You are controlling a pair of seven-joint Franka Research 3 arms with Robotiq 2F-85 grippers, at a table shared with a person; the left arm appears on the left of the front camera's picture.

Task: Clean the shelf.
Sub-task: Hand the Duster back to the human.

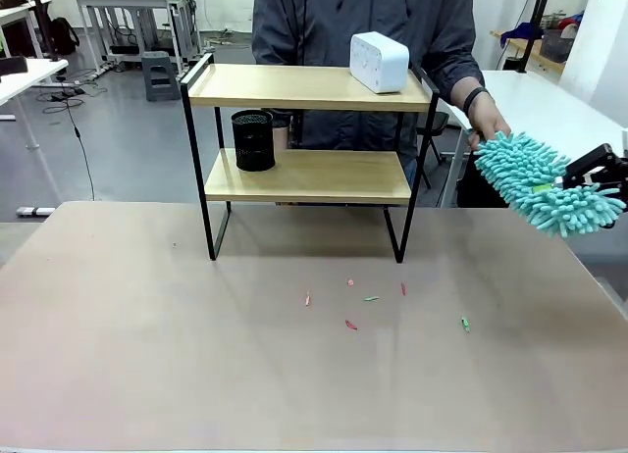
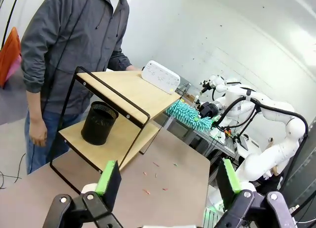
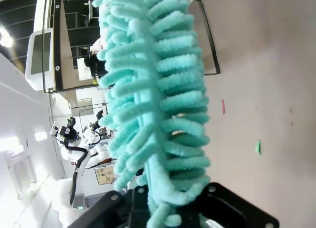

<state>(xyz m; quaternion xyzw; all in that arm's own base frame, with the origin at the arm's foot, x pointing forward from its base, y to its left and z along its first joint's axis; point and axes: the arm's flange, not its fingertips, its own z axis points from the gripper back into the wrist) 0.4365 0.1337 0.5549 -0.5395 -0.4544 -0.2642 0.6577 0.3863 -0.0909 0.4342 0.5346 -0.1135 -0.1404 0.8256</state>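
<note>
Front view – shelf: the shelf (image 1: 307,129) stands in the upper middle of the frame, at the far part of the tan table (image 1: 196,355), legs on the tabletop.
Front view – on the shelf: a white box-shaped device (image 1: 379,61) sits at the right end of the top board; a black mesh pen cup (image 1: 253,140) stands at the left end of the lower board.
Front view – right gripper: the right gripper (image 1: 592,172) enters at the right edge, mid-height, pinching the base of a teal chenille duster (image 1: 545,183). The duster head points up-left and hangs clear of the shelf, to its right.
Front view – person: stands behind the shelf; a hand (image 1: 488,125) hangs at the duster tip. Contact cannot be told.
Front view – table: small red and green scraps (image 1: 350,325) lie scattered in front of the shelf, centre frame.
Left wrist view – left gripper: the left gripper (image 2: 168,178) rises from the bottom edge, green pads (image 2: 106,172) spread wide, nothing between them, touching nothing.
Left wrist view – shelf: left of centre, seen from one end, pen cup on the lower board, white device on top.
Left wrist view – duster: centre right, past the shelf's far end, held by the white arm (image 2: 256,114).
Right wrist view – grip: the black fingers at the bottom edge are closed on the duster's base; its teal strands run up the middle of the frame.
Right wrist view – shelf: upper left, turned sideways, partly hidden behind the duster.
</note>
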